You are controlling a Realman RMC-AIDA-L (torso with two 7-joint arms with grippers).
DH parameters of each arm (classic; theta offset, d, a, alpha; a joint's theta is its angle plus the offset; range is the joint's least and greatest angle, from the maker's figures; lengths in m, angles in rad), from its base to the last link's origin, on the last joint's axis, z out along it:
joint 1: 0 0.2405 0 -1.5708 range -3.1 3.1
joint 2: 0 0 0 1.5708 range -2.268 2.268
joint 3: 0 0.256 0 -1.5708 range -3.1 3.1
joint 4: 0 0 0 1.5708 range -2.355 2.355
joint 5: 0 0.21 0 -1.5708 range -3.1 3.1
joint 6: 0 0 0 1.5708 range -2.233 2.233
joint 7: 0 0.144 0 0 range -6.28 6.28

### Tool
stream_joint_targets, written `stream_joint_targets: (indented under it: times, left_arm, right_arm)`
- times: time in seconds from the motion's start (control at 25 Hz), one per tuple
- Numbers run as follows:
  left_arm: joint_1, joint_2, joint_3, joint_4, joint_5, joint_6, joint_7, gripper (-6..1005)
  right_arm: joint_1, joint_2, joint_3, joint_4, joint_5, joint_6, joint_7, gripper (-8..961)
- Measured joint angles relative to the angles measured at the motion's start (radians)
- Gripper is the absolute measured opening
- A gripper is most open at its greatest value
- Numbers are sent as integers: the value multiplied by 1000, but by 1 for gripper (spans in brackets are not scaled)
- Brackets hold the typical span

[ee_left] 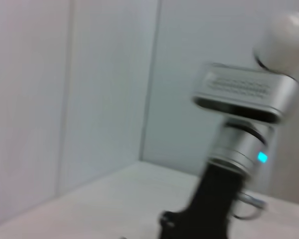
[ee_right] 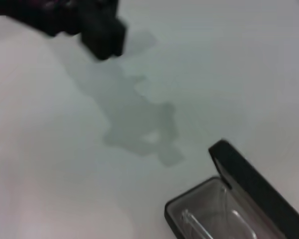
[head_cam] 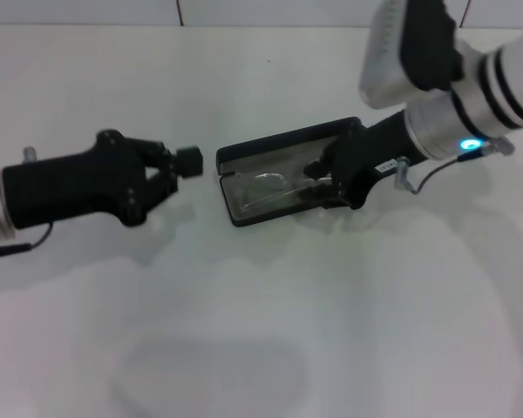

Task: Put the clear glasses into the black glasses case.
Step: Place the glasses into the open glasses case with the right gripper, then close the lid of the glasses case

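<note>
Already the clear glasses (head_cam: 266, 187) lie inside the open black glasses case (head_cam: 283, 170), under the right gripper (head_cam: 324, 180); whether its fingers grip or have let go I cannot tell. Placing looks nearly done; next, release and withdraw. The left gripper (head_cam: 170, 171), fingers narrowly apart and empty, is moving left of the case, high above the bench (head_cam: 331, 331).

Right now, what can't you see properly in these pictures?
1. Head view: the right gripper covers one end of the black glasses case, so whether its fingers grip the clear glasses is hidden.
2. Right wrist view: the case and glasses are cut off by the picture's edge.
3. Left wrist view: neither case nor glasses show, only the right arm, blurred.
4. Any lettering on the lid is too small to make out.
</note>
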Motion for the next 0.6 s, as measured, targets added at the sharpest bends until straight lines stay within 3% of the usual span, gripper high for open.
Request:
stream_joint_targets:
  times: [0.12, 0.28, 0.4, 0.6]
  left_arm:
    - [-7, -4, -48, -6, -24, -3, 2, 53]
    - [-57, -5, -63, -14, -47, -9, 2, 53]
    - [-107, -7, -63, -52, -74, -20, 1, 53]
    - [-218, -7, -54, -194, -102, -148, -4, 53]
  right_arm:
    - [-62, 0, 34, -31, 47, 4, -36, 316]
    - [-196, -4, 192, -28, 268, -50, -180, 314]
    - [-257, -6, 363, 61, 453, -169, -305, 311]
    - [-283, -9, 602, 278, 553, -326, -422, 306]
